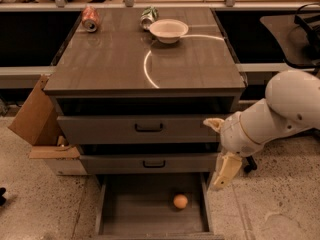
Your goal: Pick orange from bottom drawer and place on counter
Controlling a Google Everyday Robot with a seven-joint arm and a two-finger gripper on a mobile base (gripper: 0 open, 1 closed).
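Task at outset: orange (180, 201) lies ungrasped on open bottom drawer (135, 209) floor; gripper (219, 148), jaws spread and empty, hangs just right; counter (110, 59) placement pending.

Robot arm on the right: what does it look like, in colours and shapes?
The white arm is made of smooth, rounded shell segments, bulbous at the joint, with no cables visible. Its cream-yellow tool sits at the arm's end, beside the open grey-brown bottom drawer.

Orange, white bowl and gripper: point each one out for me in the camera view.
Small round orange fruit (180, 201): camera view, its centre.
White round bowl (169, 30): camera view, its inner hollow.
Cream gripper (222, 160): camera view, its lower part, above and right of the fruit.
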